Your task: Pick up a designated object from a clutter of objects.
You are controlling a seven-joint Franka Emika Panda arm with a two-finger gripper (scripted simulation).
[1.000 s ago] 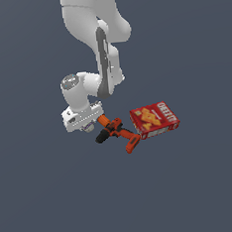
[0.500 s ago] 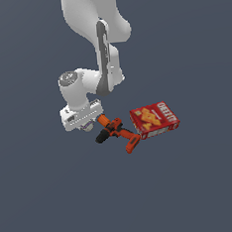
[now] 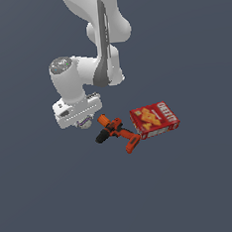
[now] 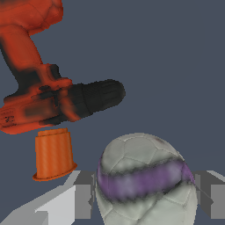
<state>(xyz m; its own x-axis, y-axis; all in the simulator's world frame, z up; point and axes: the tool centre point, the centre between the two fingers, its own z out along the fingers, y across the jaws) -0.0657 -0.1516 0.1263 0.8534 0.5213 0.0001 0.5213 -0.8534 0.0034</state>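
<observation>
I'm down low over the floor (image 3: pixel 204 190), a flat, bare, dark slate-grey surface that runs out to every edge of the exterior view with no walls, seams or furniture showing. No shadows worth the name, just even flat light.

My gripper (image 3: pixel 83 122) sits at the exterior view's left end of the clutter, and the small ball (image 4: pixel 143 180) is right between my fingers (image 4: pixel 74 200). In the wrist view one grey pad stands against each side of it, touching or as near as I can tell, so I'd call my hand closed around the ball. It's off-white and grey with a blurry purple band around its middle. In the exterior view a sliver of purple and the ball's off-white underside peek out under my hand.

Just beside the ball lies the orange-and-black hand tool (image 3: pixel 114 132), its black nose pointing towards my gripper. In the wrist view there's also a short orange stub (image 4: pixel 53 154) below the tool's body, close to one finger; whether it belongs to the tool I can't say.

Further to the exterior view's right, the flat red cracker box (image 3: pixel 154 119) lies face up, yellow print showing, its near corner just beside the tool's orange handle end.
</observation>
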